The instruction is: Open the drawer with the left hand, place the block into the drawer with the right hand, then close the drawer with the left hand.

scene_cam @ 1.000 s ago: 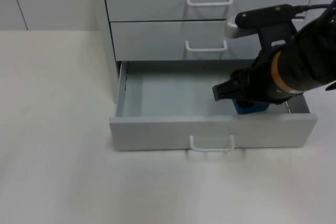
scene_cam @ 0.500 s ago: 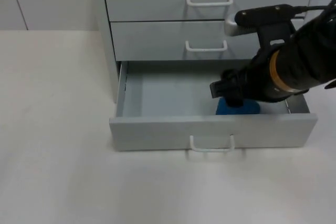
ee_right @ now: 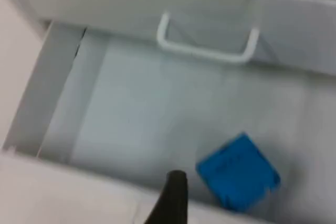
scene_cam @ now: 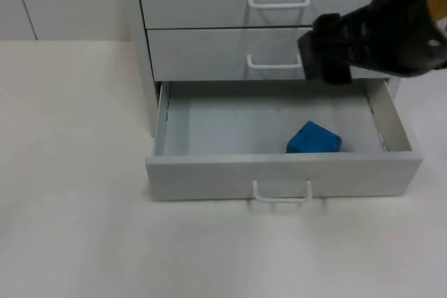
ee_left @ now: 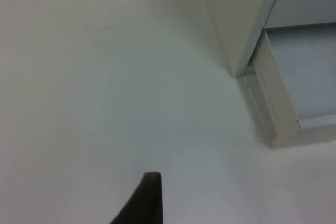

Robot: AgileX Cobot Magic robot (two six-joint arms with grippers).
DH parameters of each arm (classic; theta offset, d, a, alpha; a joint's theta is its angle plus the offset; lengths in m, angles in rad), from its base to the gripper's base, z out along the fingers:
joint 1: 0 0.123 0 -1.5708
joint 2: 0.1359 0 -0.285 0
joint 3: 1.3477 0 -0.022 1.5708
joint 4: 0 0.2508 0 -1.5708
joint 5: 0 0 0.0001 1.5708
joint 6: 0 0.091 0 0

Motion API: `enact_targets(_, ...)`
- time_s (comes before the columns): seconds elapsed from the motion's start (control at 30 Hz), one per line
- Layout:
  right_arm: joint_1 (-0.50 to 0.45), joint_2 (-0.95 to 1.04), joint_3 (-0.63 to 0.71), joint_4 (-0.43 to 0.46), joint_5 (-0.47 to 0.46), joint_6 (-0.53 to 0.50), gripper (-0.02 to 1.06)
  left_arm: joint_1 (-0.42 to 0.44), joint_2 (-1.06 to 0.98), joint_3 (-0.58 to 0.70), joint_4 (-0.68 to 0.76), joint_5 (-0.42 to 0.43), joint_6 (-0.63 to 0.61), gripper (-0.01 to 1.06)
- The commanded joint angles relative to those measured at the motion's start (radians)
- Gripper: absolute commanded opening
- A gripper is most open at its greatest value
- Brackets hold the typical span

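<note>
The right gripper (scene_cam: pixel 328 57) hangs above the open drawer (scene_cam: pixel 279 172), level with the middle drawer front — whether its claw is open or closed cannot be told, and nothing is seen in it. One blue block (scene_cam: pixel 313 139) lies inside the drawer near its front wall, right of centre. The cabinet (scene_cam: pixel 209 5) shows three handles. The left gripper (ee_left: pixel 142 205) waits over the white table (ee_left: pixel 105 77) beside the cabinet — its claw state is also unclear.
</note>
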State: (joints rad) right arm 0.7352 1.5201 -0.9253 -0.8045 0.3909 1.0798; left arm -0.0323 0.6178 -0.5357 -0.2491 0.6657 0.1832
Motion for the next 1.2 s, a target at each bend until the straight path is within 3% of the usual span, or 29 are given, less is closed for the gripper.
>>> enact_targets(0.0,0.007,-0.055,0.029,0.086,0.036,-0.096,0.75,0.003,-0.008,0.004,-0.012,-0.012,-0.005,1.05)
enact_targets(0.13,0.005,-0.13,0.095,0.139,0.047,-0.173,0.75,0.003,-0.008,0.004,-0.01,-0.012,-0.005,1.05)
enact_targets(0.5,-0.019,-0.176,0.176,0.157,0.05,-0.185,0.75,0.003,-0.008,0.004,-0.003,-0.016,-0.005,1.05)
enact_targets(0.7,-0.185,-0.176,0.176,0.233,0.05,-0.273,0.75,0.003,-0.008,0.004,-0.001,-0.016,-0.005,1.05)
enact_targets(0.73,-0.245,-0.176,0.176,0.303,0.05,-0.372,0.75,0.003,-0.008,0.004,-0.001,-0.016,-0.005,1.05)
enact_targets(0.8,-0.316,-0.176,0.176,0.398,0.05,-0.469,0.75,0.003,-0.008,0.004,-0.001,-0.016,-0.005,1.05)
enact_targets(0.83,-0.382,-0.176,0.176,0.502,0.052,-0.586,0.75,0.003,-0.008,0.004,-0.001,-0.02,-0.005,1.05)
enact_targets(0.9,-0.407,-0.176,0.176,0.524,0.056,-0.622,0.75,0.003,-0.008,0.004,-0.001,-0.02,-0.005,1.05)
enact_targets(0.93,-0.482,-0.176,0.176,0.632,0.07,-0.717,0.75,0.003,-0.008,0.004,-0.001,-0.022,-0.005,1.05)
enact_targets(0.97,-0.507,-0.176,0.176,0.667,0.076,-0.757,0.75,0.003,-0.008,0.004,-0.001,-0.022,-0.005,1.05)
enact_targets(1.0,-0.57,-0.176,0.176,0.748,0.097,-0.872,0.75,0.003,-0.008,0.004,-0.001,-0.022,-0.005,1.05)
enact_targets(1.17,-0.698,-0.181,0.176,0.868,0.157,-1.047,0.75,0.003,-0.008,0.004,-0.001,-0.022,-0.005,1.05)
